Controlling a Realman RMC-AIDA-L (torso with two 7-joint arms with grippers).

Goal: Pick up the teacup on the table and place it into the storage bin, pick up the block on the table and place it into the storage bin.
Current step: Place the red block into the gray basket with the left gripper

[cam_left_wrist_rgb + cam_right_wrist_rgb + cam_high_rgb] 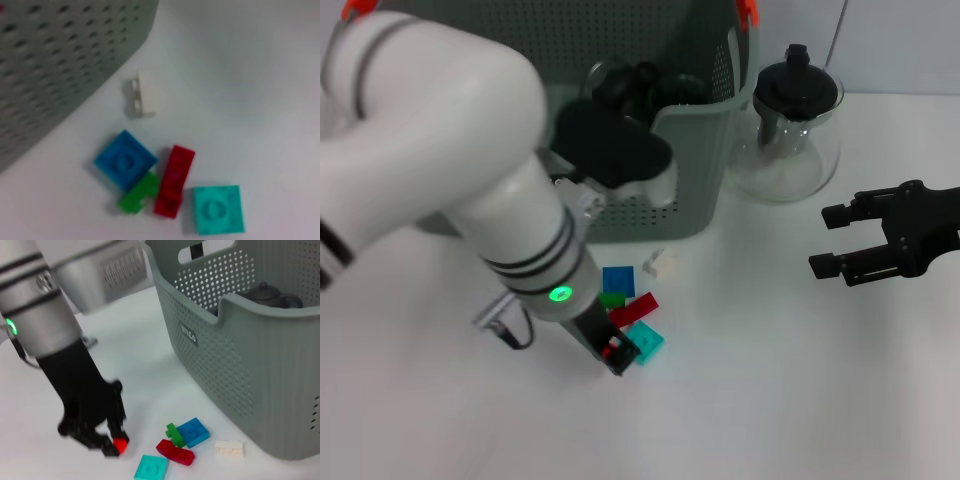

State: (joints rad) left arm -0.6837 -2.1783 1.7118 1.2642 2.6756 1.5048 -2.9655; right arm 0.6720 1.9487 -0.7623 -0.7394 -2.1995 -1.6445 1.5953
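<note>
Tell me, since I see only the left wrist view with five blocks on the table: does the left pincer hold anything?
Observer: It seems so. The left pincer pinches a small red block low over the table.
Operator: Where is the right pincer?
Observer: The right pincer hovers open, off to the right, near the glass teapot.
Operator: Anything in the storage bin?
Observer: A dark teapot-like vessel sits inside the storage bin.
</note>
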